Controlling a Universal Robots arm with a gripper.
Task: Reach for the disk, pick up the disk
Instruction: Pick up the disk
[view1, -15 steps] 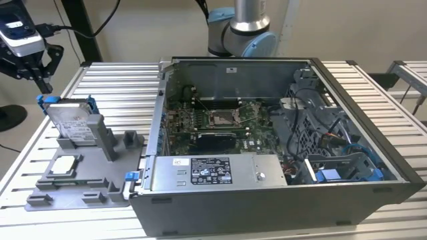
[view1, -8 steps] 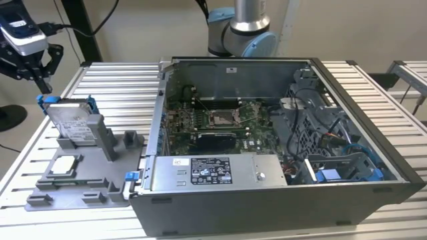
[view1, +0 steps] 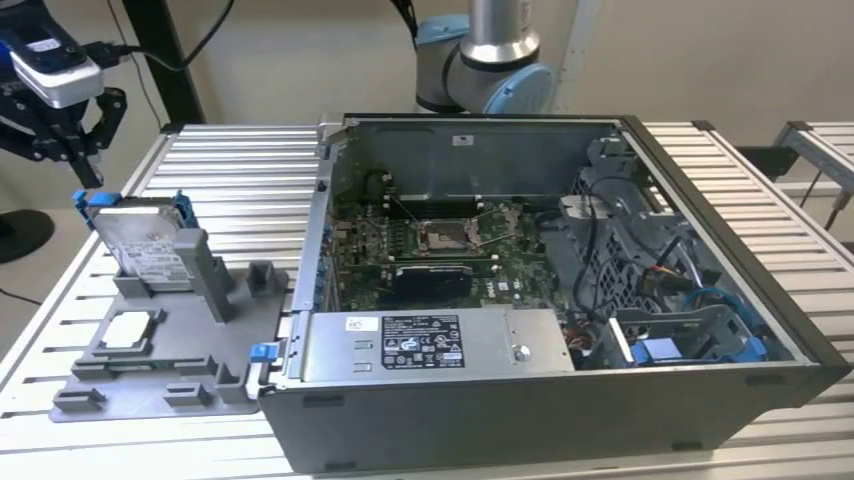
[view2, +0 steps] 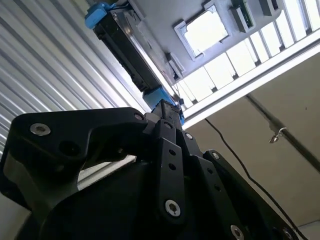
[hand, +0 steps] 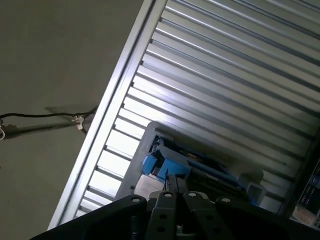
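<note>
The disk (view1: 144, 243) is a silver-grey drive with a white label in a blue bracket. It stands tilted on edge in a grey holder (view1: 187, 375) at the exterior view's left. My gripper (view1: 88, 174) hangs just above and slightly behind the disk's upper corner, apart from it, with its fingers together and nothing between them. In the second wrist view the gripper (view2: 164, 107) points at the blue end of the disk (view2: 125, 42), seen edge-on. In the first wrist view the disk (hand: 192, 169) lies right past the gripper (hand: 170, 183).
A small white-topped square part (view1: 130, 329) lies flat in the holder below the disk. An open computer case (view1: 534, 300) fills the table's (view1: 240, 160) middle, to the exterior view's right of the holder. A black stand pole (view1: 167, 55) rises behind the gripper.
</note>
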